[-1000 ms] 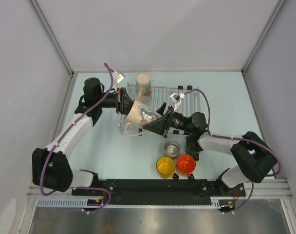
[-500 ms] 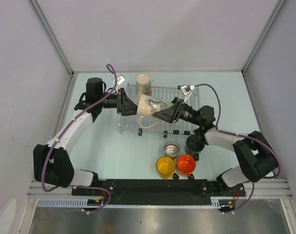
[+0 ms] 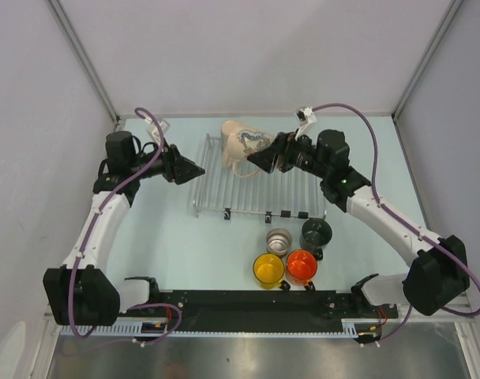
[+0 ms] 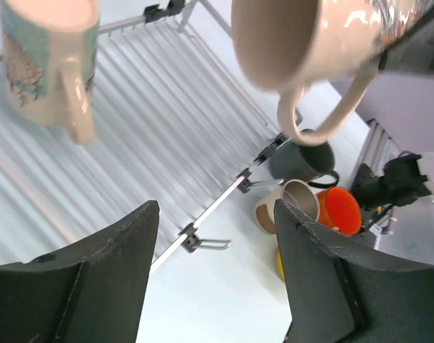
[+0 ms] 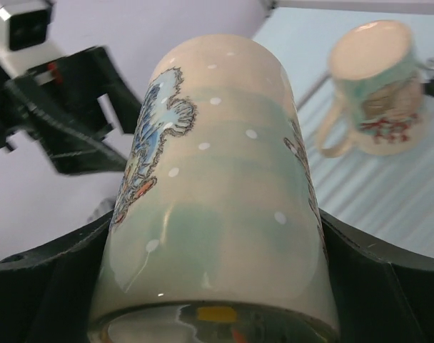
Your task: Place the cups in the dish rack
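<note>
The right gripper [image 3: 265, 155] clamps the patterned cream cup [image 3: 249, 142] around its body above the dish rack's [image 3: 256, 193] back edge. The cup's long axis is near level, its mouth toward the rack's left end and its handle hanging down. The other cream cup [image 3: 230, 129] stands on the rack's back-left corner, just beside it, while the left gripper [image 3: 194, 168] sits wide and empty off the rack's left edge.

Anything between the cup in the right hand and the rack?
Nothing visible. The patterned cup in the right hand hangs above bare wires of the dish rack. The other cream cup stands on the rack just beside it.
</note>
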